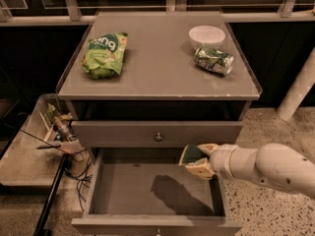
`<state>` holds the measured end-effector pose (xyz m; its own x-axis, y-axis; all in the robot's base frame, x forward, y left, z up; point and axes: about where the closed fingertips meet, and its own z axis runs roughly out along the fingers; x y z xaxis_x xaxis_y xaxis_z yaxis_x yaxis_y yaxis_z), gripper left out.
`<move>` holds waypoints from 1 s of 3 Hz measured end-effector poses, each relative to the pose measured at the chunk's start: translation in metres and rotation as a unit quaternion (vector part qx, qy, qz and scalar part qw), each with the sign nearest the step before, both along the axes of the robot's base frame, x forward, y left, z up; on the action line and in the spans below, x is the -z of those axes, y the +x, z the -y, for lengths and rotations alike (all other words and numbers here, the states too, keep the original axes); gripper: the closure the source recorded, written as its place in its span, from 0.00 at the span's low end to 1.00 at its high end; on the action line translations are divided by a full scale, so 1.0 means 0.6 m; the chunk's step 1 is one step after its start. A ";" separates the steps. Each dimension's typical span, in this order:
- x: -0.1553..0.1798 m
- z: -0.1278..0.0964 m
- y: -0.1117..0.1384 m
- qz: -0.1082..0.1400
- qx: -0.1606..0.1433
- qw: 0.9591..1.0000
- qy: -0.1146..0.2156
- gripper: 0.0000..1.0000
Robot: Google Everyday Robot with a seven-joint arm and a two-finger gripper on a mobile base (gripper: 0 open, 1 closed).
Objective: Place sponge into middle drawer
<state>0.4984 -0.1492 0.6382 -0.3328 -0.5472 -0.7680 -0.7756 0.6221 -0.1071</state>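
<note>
Gripper (204, 162): low on the right, over the open drawer, squeezing the sponge.
Sponge (192, 155): in the gripper, above the drawer's back right part, not touching the floor.
Middle drawer (125, 193): pulled out, a dark shadow on its grey floor.
Table (157, 75): holds a green snack bag (104, 54), a can (213, 60) and a white bowl (206, 34).

cabinet top (157, 80) | snack bag (105, 54) left | bowl (206, 35), can (213, 60) right | jaws holding sponge (195, 157) over middle drawer (125, 193)
</note>
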 end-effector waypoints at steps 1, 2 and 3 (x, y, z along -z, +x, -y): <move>0.000 0.000 0.000 0.000 0.000 1.000 0.000 1.00; 0.029 -0.020 -0.001 -0.008 -0.006 1.000 -0.001 1.00; 0.078 -0.035 -0.002 -0.027 -0.006 1.000 0.002 1.00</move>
<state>0.4973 -0.1281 0.5915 -0.3663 -0.5487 -0.7515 -0.7880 0.6124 -0.0630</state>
